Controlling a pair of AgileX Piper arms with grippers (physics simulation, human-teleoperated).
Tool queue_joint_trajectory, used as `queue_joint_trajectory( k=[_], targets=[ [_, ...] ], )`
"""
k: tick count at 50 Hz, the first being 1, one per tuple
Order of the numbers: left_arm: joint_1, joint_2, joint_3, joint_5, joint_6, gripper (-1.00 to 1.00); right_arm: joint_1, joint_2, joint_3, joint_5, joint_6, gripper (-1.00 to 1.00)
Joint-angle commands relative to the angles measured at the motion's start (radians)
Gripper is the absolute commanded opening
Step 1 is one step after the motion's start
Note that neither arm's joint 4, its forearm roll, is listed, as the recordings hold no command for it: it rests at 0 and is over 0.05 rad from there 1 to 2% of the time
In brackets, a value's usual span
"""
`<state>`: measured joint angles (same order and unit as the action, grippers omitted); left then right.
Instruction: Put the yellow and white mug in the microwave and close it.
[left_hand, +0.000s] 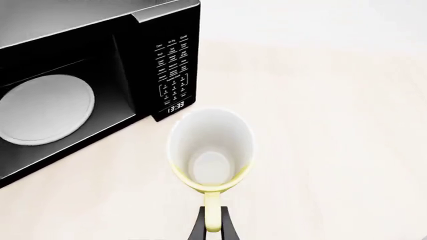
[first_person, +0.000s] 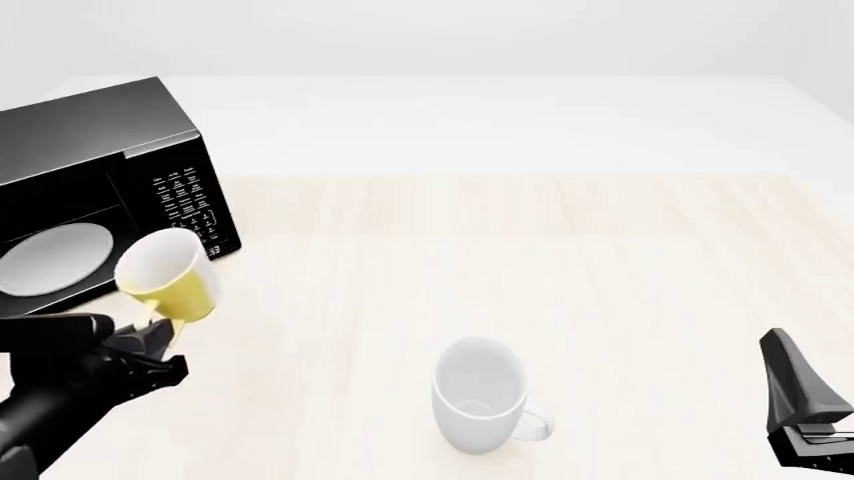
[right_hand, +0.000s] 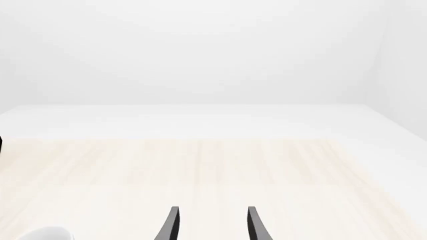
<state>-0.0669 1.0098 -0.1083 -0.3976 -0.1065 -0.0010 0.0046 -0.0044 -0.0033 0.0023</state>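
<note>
Yellow and white mug (left_hand: 211, 150), left wrist view: left end effector (left_hand: 213, 227) pinches only its handle, just beside the microwave (left_hand: 73, 85) panel; it could swivel or clip the frame.
Front view: you carry it tilted, off the worktop (first_person: 601, 260).
Right wrist view: right end effector (right_hand: 210, 222) gapes, holding nothing, well away from the microwave.

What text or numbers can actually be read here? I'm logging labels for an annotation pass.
"13:33": digital clock display at the bottom of the microwave control panel.
Button labels on the control panel: white print, too small and blurred to read.
Yellow and white mug, white mug, table: no text.
</note>
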Motion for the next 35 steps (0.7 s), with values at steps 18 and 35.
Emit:
queue_joint_trajectory(
  k=[18, 35],
  targets=[
    [0.169, 0.014, -0.017, -0.022, 0.003, -1.0, 0.0, 0.0, 0.0, 0.0, 0.0, 1.0],
    [0.268, 0.046, -0.031, -0.051, 0.009, -1.0, 0.0, 0.0, 0.0, 0.0, 0.0, 1.0]
  ],
)
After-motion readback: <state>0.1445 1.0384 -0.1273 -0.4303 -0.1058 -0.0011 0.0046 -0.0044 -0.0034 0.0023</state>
